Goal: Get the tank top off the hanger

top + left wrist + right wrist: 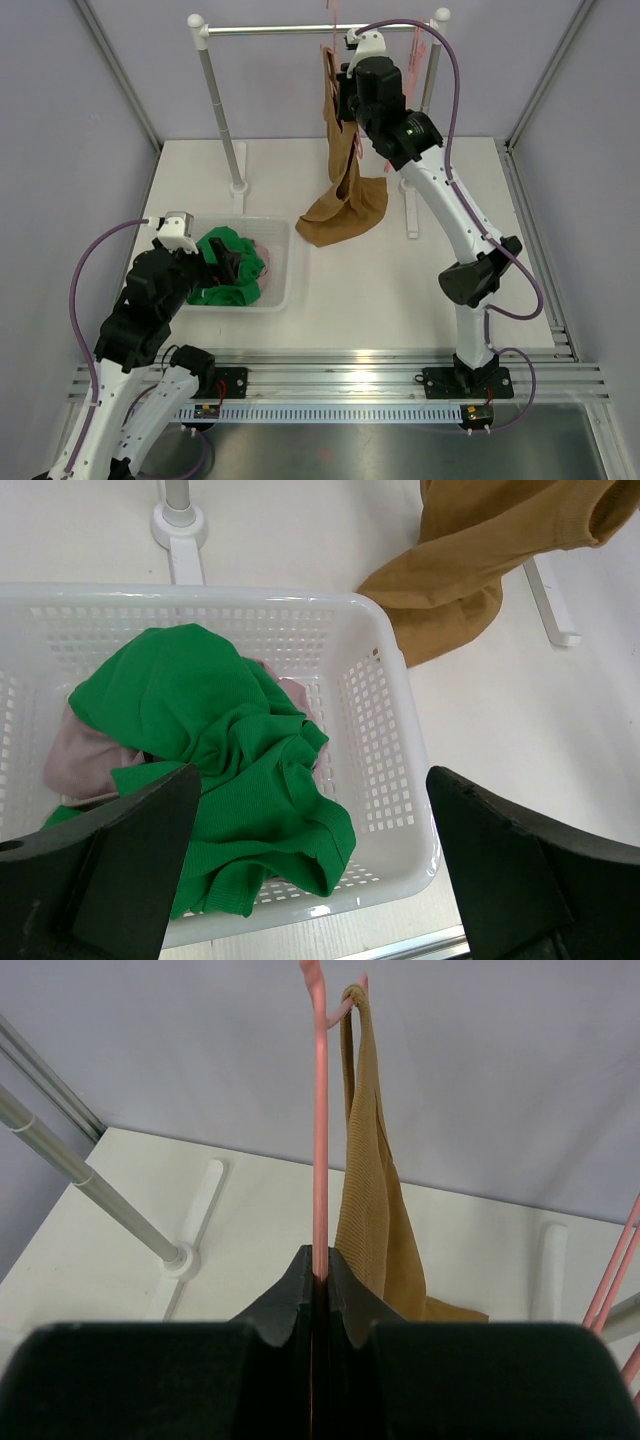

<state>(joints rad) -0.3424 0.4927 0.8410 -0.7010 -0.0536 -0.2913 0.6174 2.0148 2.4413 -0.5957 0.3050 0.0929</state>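
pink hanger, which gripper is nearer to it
Right. The right gripper is shut on the pink hanger, up by the rail. The left gripper hangs open over the white basket at the near left, well away from the hanger.

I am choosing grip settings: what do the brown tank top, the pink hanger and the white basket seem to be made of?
Tank top: soft ribbed knit fabric, matte; fine ribs show. Hanger: probably plastic, smooth pink bar; could be coated wire. Basket: likely moulded plastic, glossy white, with small holes in its walls.
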